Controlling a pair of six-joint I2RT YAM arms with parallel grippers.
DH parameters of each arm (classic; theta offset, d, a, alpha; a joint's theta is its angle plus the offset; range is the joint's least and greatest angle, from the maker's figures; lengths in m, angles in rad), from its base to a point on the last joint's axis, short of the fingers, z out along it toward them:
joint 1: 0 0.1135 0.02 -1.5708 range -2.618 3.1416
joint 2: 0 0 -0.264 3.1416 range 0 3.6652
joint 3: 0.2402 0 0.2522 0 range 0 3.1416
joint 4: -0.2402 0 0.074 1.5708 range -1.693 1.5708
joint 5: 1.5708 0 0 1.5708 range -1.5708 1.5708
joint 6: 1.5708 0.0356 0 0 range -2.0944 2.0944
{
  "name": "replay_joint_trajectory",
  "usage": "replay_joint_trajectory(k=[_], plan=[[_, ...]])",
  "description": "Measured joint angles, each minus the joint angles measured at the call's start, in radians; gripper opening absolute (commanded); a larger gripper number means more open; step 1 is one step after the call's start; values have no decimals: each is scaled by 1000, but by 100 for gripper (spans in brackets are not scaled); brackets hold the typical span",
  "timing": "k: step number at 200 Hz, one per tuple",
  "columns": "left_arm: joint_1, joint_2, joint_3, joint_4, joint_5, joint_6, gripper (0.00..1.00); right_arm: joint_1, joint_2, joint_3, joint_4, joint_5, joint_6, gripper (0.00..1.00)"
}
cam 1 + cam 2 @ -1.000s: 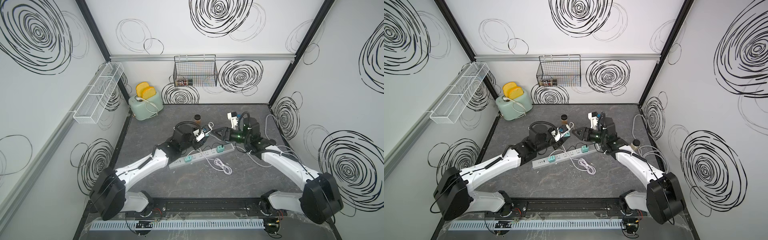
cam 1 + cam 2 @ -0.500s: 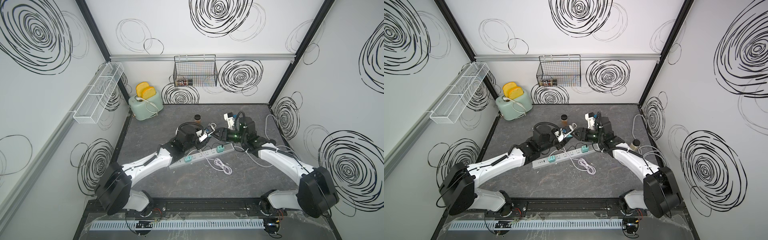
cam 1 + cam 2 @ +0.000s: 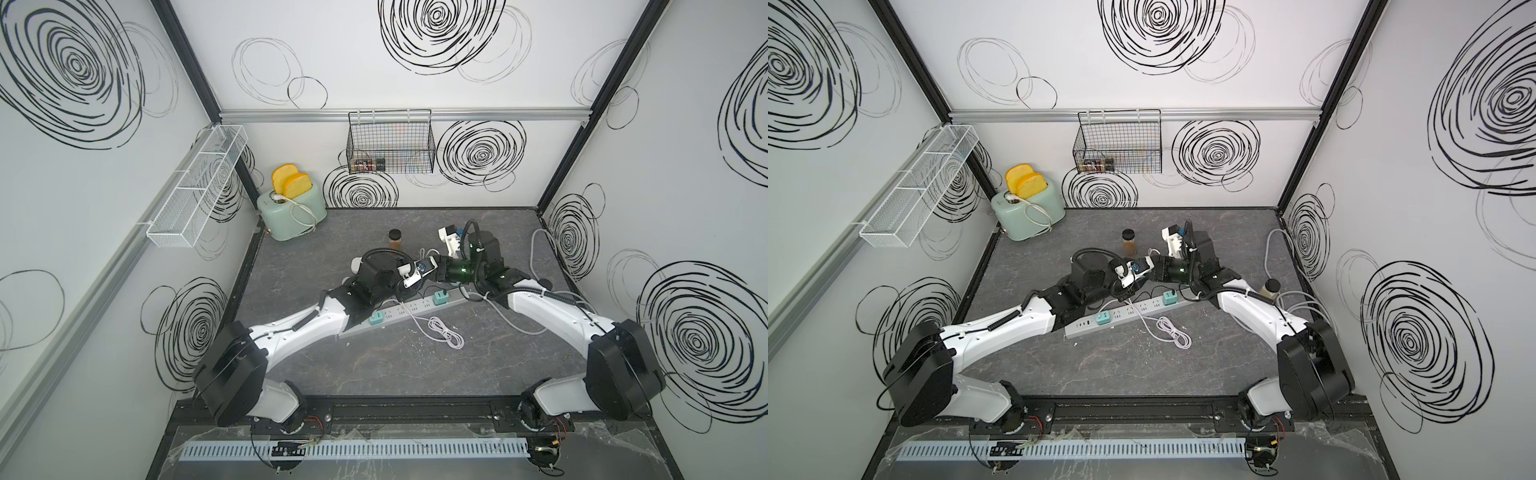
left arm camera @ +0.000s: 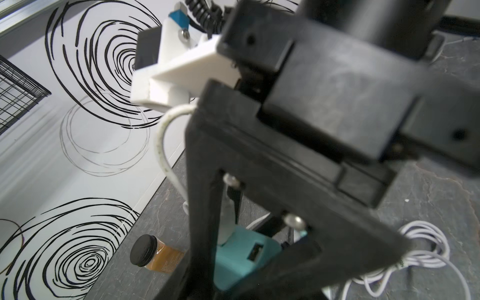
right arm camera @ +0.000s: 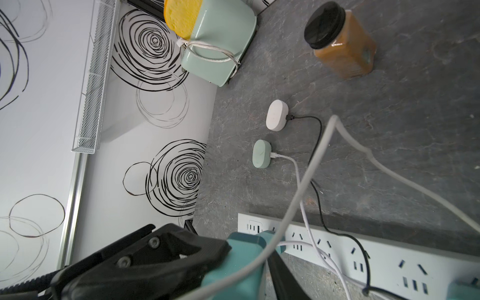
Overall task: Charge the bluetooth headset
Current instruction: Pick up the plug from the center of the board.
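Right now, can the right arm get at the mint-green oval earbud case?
Likely, but not freely: its jaws flank the teal charger adapter, and white cables cross the path to the mint-green oval earbud case.

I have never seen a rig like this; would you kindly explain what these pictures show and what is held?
These are two robot arms, the left arm and the right arm, mounted before a grey table. Two pictures look down from overhead; two come from wrist cameras. On the table: a power strip, a coiled white cable, a spice jar, a toaster, and a white earbud case and green earbud case, each cabled. The right gripper has its jaws either side of a teal charger raised off the strip; a firm grip is unclear. The left arm's jaws are partly hidden.
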State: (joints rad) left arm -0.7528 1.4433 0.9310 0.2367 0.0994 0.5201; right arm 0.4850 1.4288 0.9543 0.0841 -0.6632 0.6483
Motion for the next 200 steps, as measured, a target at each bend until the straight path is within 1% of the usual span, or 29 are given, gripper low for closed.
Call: replay_joint_trajectory(k=[27, 39, 66, 92, 116, 145, 173, 200], plan=[[-6, 24, 10, -11, -19, 38, 21, -2, 5, 6, -41, 19, -17, 31], [-6, 32, 12, -11, -25, 42, 29, -3, 5, 9, -61, 27, -26, 26], [-8, 37, 14, -3, -29, 26, 51, -22, 6, 27, -97, 23, -54, 19], [5, 17, 12, -5, -26, -40, 61, -66, 10, 55, -133, -6, -141, 17], [44, -62, -14, -11, -18, -144, 64, -125, 21, 81, -140, -36, -230, 16], [113, -220, -70, -40, 14, -303, 65, -177, 57, 120, -163, -75, -340, 16], [209, -346, -117, -106, 55, -483, 64, -183, 106, 146, -184, -122, -438, 15], [324, -398, -137, -199, 95, -659, 60, -163, 126, 148, -210, -152, -552, 15]])
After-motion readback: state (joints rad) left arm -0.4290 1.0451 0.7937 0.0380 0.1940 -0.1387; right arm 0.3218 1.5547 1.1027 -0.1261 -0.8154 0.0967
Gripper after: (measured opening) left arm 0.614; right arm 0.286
